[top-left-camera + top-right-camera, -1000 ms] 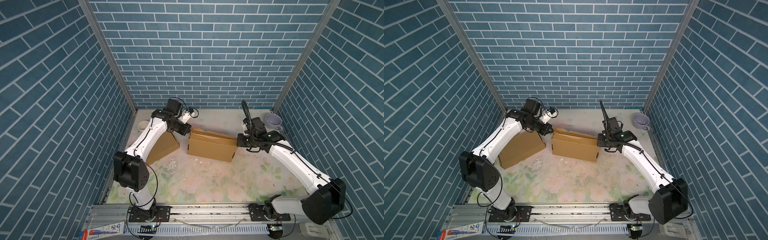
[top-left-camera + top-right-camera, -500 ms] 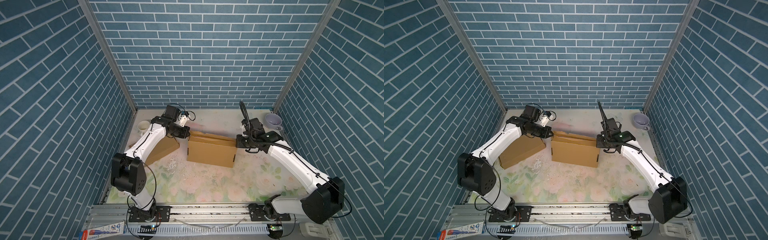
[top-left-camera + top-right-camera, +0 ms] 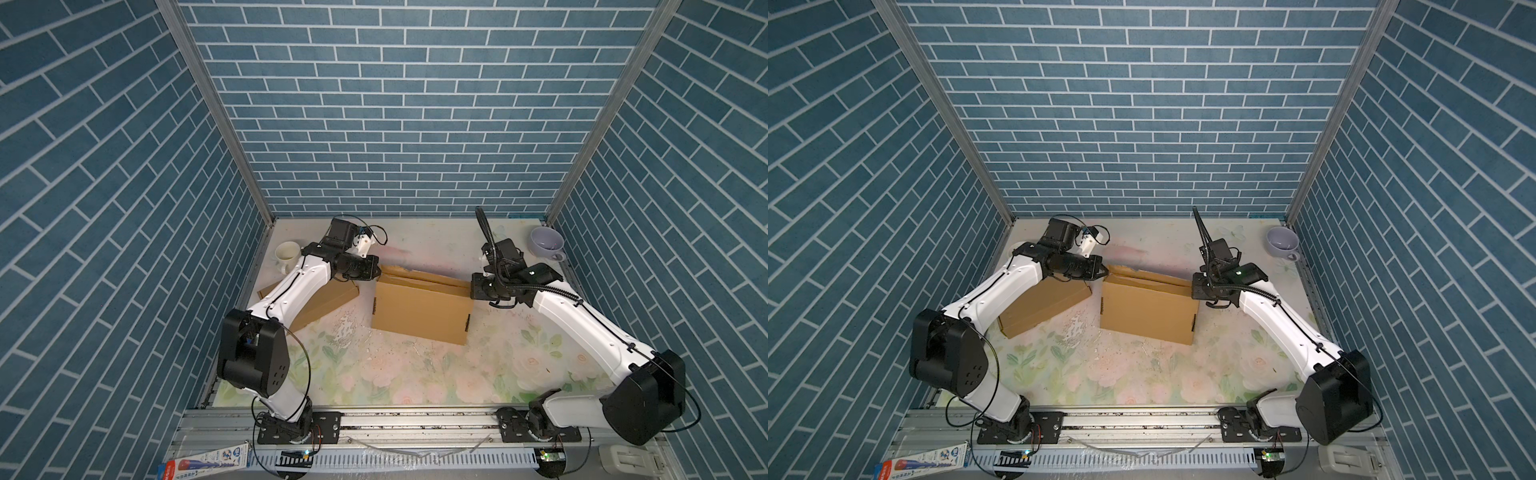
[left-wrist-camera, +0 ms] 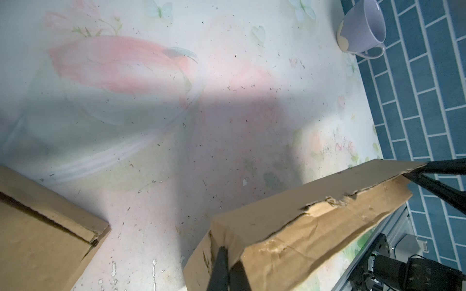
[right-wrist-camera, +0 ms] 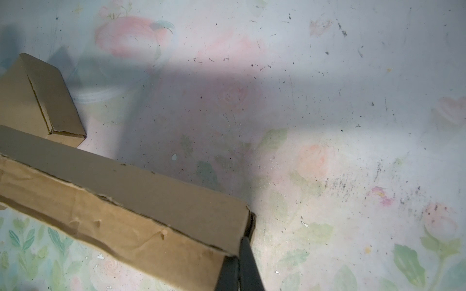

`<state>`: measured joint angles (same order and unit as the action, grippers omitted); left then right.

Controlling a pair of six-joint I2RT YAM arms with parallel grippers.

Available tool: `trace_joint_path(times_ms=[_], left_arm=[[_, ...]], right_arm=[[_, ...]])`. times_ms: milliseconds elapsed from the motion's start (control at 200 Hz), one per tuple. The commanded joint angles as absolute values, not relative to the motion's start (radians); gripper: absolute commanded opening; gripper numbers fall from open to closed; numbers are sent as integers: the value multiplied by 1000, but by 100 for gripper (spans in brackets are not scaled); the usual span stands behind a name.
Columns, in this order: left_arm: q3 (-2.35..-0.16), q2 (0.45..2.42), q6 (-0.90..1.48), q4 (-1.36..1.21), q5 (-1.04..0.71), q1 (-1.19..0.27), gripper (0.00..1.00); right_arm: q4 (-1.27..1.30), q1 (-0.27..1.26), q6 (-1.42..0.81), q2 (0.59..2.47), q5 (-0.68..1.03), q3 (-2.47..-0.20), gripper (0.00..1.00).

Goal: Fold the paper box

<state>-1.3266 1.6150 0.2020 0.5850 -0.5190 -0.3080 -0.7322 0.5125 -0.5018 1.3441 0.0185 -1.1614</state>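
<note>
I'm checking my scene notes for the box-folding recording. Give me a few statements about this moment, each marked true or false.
1. The left gripper and right gripper each pinch an upper corner of the centre box. True.
2. The lavender cup lies on its side. False: it stands upright.
3. A second box lies under the left arm. True.
4. The cream mug sits on the centre box. False: it sits on the table.

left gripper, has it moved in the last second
Yes. In a top view the left gripper, jaws shut on the paper box corner, has slid slightly toward the front rail, judged against the cream mug.
</note>
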Motion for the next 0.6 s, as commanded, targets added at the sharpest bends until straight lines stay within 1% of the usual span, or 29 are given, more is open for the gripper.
trace_joint_path(times_ms=[0,185,595], left_arm=[[-1344,1574,245,525,-532,-296,0],[-1384,1564,251,521,-549,-298,0],[-1296,1512,270,423,-570,-304,0]], right_arm=[[-769,517,-537,1334,-5,-1156,0],[-804,517,-508,1328,-43,-1211,0],[-778,517,-492,1272,-104,-1208,0]])
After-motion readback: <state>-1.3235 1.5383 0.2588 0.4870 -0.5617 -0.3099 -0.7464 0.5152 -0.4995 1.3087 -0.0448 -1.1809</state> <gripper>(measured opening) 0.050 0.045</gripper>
